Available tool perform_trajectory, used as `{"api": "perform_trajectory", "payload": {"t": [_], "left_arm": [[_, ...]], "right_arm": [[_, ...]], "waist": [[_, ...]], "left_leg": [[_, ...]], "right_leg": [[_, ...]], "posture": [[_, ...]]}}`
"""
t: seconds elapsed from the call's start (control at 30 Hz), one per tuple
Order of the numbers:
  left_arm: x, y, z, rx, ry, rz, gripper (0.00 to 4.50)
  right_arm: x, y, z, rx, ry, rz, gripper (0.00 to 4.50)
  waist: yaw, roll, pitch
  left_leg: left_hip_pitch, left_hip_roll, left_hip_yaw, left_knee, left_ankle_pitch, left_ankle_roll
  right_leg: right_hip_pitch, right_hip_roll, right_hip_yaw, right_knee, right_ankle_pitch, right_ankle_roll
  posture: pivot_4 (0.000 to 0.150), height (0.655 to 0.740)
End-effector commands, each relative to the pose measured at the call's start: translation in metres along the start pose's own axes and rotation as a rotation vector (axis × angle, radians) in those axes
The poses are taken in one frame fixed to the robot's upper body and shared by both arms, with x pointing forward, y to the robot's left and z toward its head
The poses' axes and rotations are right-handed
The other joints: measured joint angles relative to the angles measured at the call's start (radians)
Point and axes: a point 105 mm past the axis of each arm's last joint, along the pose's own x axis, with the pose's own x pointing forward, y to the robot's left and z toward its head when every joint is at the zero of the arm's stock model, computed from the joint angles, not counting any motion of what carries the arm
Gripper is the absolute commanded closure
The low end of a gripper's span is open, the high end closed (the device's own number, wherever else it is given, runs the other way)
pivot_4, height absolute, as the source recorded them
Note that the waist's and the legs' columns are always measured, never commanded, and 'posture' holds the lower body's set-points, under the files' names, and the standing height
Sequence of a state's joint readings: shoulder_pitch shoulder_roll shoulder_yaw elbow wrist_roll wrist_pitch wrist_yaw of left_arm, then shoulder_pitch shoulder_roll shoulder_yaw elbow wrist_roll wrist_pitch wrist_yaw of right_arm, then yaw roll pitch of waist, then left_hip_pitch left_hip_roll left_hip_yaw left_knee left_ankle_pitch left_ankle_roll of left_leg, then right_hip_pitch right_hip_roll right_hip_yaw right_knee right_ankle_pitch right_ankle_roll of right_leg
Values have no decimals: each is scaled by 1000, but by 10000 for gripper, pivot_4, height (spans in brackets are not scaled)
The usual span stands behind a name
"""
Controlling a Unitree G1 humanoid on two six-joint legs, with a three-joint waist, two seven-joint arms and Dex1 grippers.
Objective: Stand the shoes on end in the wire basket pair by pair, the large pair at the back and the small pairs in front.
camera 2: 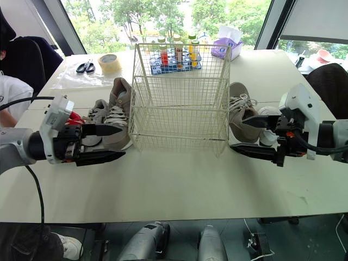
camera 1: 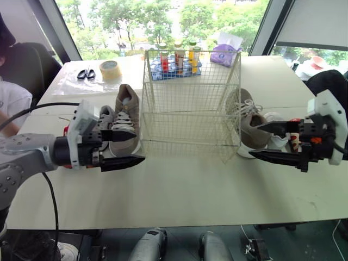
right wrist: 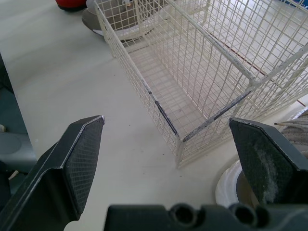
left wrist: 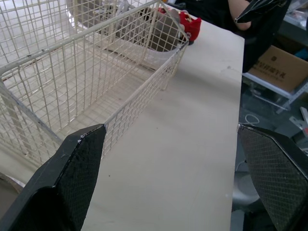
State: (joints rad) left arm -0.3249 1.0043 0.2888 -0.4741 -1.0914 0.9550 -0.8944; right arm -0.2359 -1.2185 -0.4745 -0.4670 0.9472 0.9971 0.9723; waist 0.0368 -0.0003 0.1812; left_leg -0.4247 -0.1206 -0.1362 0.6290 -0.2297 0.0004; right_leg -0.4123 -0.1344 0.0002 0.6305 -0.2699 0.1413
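Observation:
An empty white wire basket (camera 1: 191,142) stands in the middle of the table. Just left of it lies a large tan sneaker (camera 1: 126,114), with a smaller grey shoe (camera 1: 106,115) and a small red shoe (camera 2: 76,117) beside it. To the basket's right are another tan sneaker (camera 1: 247,115) and a small white shoe (camera 1: 275,117). My left gripper (camera 1: 139,144) hovers open in front of the left shoes, empty. On the other side, my right gripper (camera 1: 254,140) is open in front of the right sneaker, holding nothing. Both wrist views look along the basket (left wrist: 120,110) (right wrist: 192,96).
Behind the basket stand a blue rack of bottles (camera 1: 175,62) and a purple tissue box (camera 1: 225,53). Scissors (camera 1: 86,73) and a tape roll (camera 1: 110,69) lie at the back left. A person (camera 1: 11,98) sits at the far left. Bare tabletop (camera 1: 185,190) stretches in front.

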Motion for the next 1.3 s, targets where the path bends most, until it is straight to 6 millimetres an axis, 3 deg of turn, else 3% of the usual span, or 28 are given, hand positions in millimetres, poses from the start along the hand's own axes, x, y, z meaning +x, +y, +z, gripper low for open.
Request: {"api": "perform_trajectory", "payload": {"t": [0.03, 0.53, 0.73, 0.87, 1.07, 1.3], "left_arm": [[-1, -4, 7, 44, -5, 0, 254], [5, -5, 13, 24, -40, -28, 254], [12, -4, 20, 30, -79, -55, 254], [24, -8, 24, 40, -106, -101, 254], [35, -11, 23, 43, -118, -156, 254], [36, -8, 17, 58, -110, -170, 254]], "right_arm": [[-5, 0, 5, -29, 3, -21, 0], [-7, -11, -2, -38, 12, -126, 0], [-14, -43, -14, -62, 46, -370, 0], [-18, -63, -22, 13, 29, -543, 0], [-2, -77, -35, 243, -118, -791, 0], [26, -68, -62, 346, -122, -858, 0]], "waist": [[0, 0, 0], [0, 0, 0], [1, 0, 0], [0, 0, -1], [-10, -1, -1], [-25, -1, -2]], "left_leg": [[0, 0, 0, 0, 0, 0], [0, 0, 0, 1, 0, 0], [0, 0, 0, 2, 0, 0], [1, -1, 0, 3, 1, -1], [1, 0, 0, 2, 6, -9], [2, -1, 0, 2, 6, -9]], "right_leg": [[0, 0, 0, 0, 0, 0], [0, 0, 0, 1, 0, 0], [1, 0, 0, 1, 1, 0], [1, 0, 0, 2, 1, -1], [1, 1, 1, 3, 2, 0], [1, 1, 1, 5, 2, 0]], "posture": [[1500, 7400], [1500, 7400], [1500, 7400], [1500, 7400], [1500, 7400], [1500, 7400]]}}
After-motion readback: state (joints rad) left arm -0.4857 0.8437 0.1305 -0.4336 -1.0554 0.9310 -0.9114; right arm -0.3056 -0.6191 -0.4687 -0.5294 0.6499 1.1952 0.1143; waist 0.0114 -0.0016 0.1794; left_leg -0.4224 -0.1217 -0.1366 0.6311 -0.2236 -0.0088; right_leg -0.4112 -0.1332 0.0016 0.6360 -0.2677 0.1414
